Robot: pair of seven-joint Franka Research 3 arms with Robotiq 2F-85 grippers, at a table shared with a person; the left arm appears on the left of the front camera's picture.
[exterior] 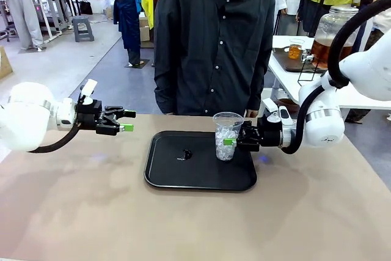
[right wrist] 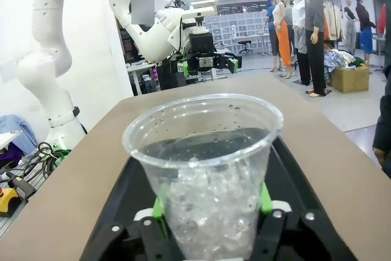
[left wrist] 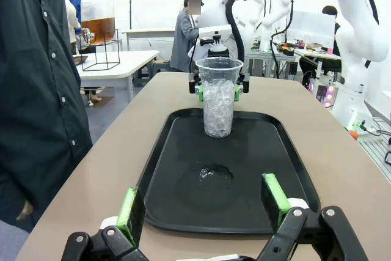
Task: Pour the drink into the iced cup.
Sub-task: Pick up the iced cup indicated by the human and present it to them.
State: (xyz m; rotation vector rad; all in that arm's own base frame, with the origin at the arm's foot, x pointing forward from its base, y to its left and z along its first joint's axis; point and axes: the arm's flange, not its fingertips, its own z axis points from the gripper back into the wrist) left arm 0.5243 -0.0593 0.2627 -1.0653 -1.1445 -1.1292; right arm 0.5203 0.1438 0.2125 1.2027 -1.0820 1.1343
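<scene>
As the right wrist view reveals, right claw (right wrist: pixel 212 206) pinches iced cup (right wrist: pixel 204 151), left claw (left wrist: pixel 203 203) spread.

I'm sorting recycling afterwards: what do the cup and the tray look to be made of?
The cup: thin clear plastic, glossy, most likely; the ice shows through its wall and droplets cling inside. The tray: black, smooth, faintly shiny, probably plastic, though coated metal is possible; its raised rim catches a dull sheen.
</scene>
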